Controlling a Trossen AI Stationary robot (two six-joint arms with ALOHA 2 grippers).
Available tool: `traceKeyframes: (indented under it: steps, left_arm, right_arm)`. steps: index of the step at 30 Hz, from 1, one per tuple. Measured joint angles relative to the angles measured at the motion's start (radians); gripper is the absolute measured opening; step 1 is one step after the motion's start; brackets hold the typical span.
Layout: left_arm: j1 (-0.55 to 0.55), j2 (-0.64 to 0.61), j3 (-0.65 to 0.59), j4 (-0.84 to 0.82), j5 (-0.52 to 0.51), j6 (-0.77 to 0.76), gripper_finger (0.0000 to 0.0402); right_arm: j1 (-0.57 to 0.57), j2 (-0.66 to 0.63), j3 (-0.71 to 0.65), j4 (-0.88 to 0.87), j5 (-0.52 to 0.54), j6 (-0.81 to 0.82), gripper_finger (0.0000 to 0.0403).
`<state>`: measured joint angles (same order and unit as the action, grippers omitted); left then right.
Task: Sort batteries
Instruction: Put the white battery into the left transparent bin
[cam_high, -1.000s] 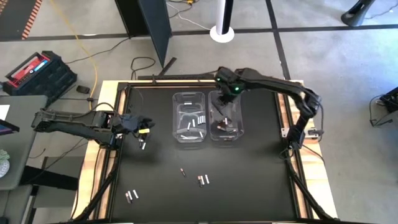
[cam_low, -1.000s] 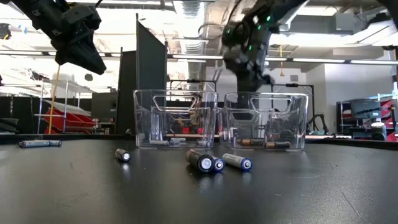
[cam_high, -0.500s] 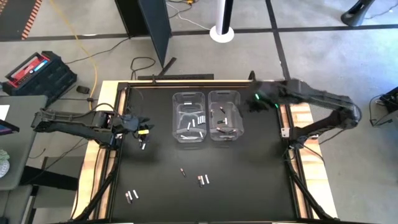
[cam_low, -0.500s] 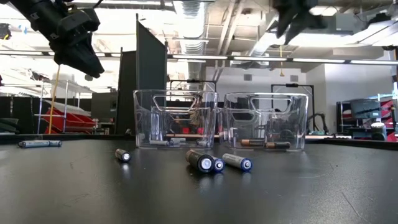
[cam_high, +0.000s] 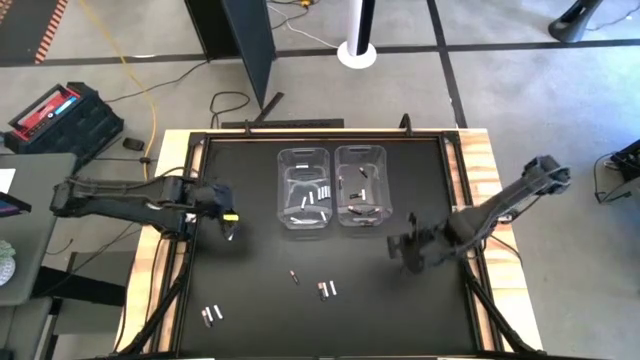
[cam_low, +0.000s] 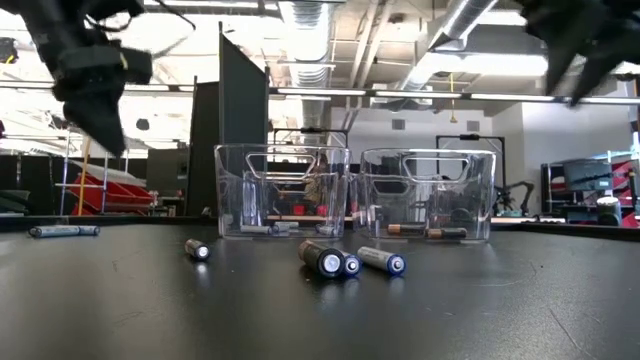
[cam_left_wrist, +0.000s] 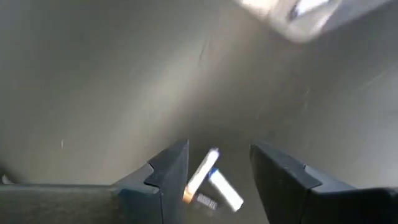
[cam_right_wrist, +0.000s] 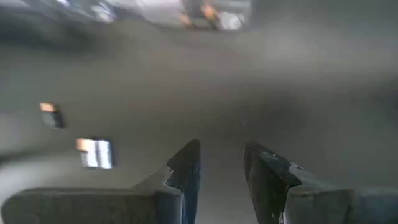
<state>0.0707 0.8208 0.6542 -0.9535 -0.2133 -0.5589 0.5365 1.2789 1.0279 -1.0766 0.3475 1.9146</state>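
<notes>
The left gripper (cam_high: 228, 214) hangs over the table's (cam_high: 400, 320) left part, above two batteries (cam_high: 232, 231) lying there; in the left wrist view its fingers (cam_left_wrist: 168, 171) stand apart with nothing between them, and those two cells (cam_left_wrist: 211, 180) show in the gap, lying on the mat below, crossed or touching at one end, not held. The right gripper (cam_high: 402, 247) is over the table's right part, just in front of the right bin (cam_high: 361, 188) and clear of it; in its wrist view the fingers (cam_right_wrist: 186, 168) have a narrow gap between them and grip nothing, and a few blurred cells (cam_right_wrist: 94, 153) lie well off to one side of them, apart from the fingertips. Two clear bins stand side by side at the back middle of the table. The left bin (cam_high: 304, 188) holds several light cells (cam_high: 322, 192), the right one holds a few cells, some of them dark (cam_high: 362, 208). More batteries lie loose on the mat: one dark cell (cam_high: 294, 277) in front of the left bin, three just beside it toward the front, and another pair (cam_high: 211, 315) near the front left corner, all well apart from both grippers. From table height three cells (cam_low: 345, 261) lie in front of the bins, one more (cam_low: 197, 249) to their left, and a long pair (cam_low: 63, 230) at the far left edge; both grippers hang high above the mat there.
</notes>
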Motion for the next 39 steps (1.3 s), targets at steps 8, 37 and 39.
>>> traceKeyframes:
  steps: [8, 37, 39]
  left_arm:
    - [0.098, 0.214, 0.001, -0.041, 0.06, 0.115, 0.0142]
    - [0.143, 0.49, 0.17, -0.08, 0.159, 0.309, 0.0138]
    - [0.143, 0.49, 0.17, -0.078, 0.158, 0.309, 0.0138]
  right_arm:
    - [0.061, 0.116, -0.041, 0.159, 0.004, 0.028, 0.0137]
    - [-0.021, -0.066, -0.511, 0.949, -0.008, -0.835, 0.0136]
    - [-0.022, -0.063, -0.511, 0.95, -0.008, -0.835, 0.0136]
